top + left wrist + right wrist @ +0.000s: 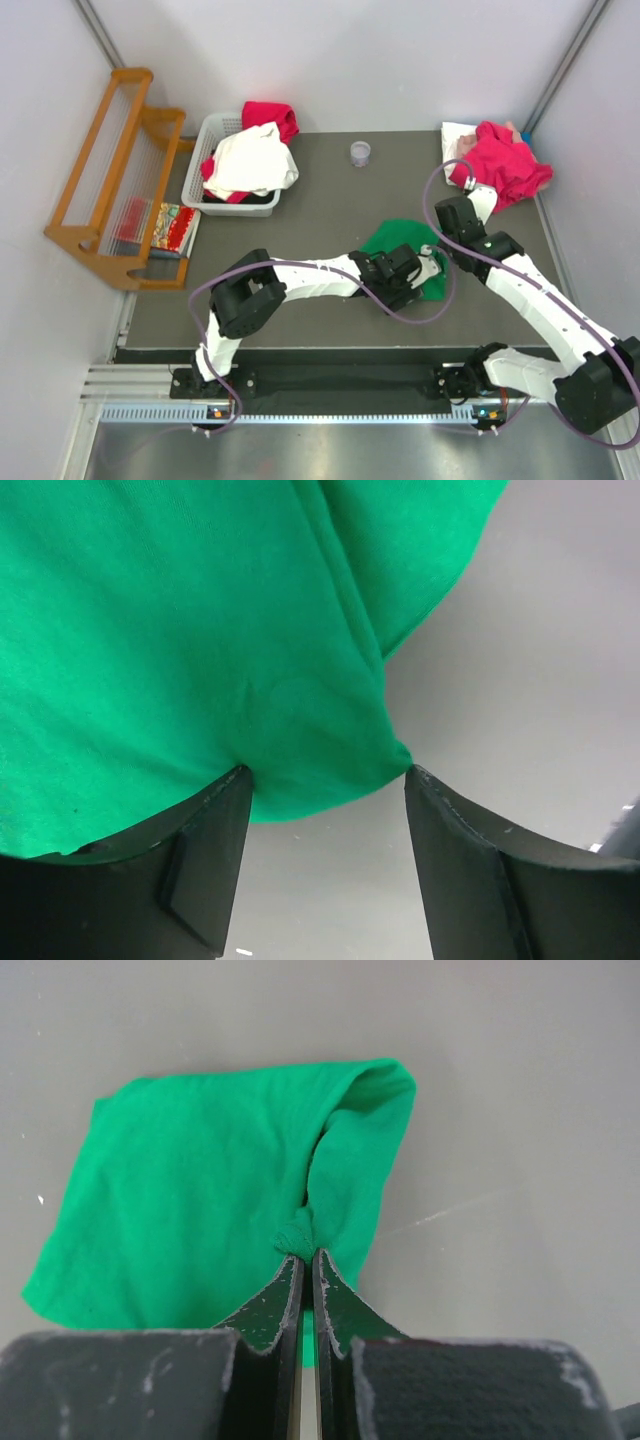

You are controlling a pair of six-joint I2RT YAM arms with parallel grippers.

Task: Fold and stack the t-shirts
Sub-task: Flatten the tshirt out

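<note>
Table point(330, 205) corners are taken up by unsorted washing, and no folded stack is seen anywhere, so the task is judged barely begun. At the far left corner a basket point(203, 160) is filled with a white tee point(250, 160) and a red tee point(272, 117), both crumpled. At the far right corner a red heap point(505, 165) is piled loosely over paler cloth. Only the green tee point(392, 238) is being worked; it lies rumpled and partly doubled over, toward the middle of the near edge. A bunched pinch of it is clamped in the fully closed right gripper point(308, 1256). The left gripper point(326, 776) is held wide, its jaws astride one corner with nothing grasped. Folding of every tee, and all stacking, are left.
</note>
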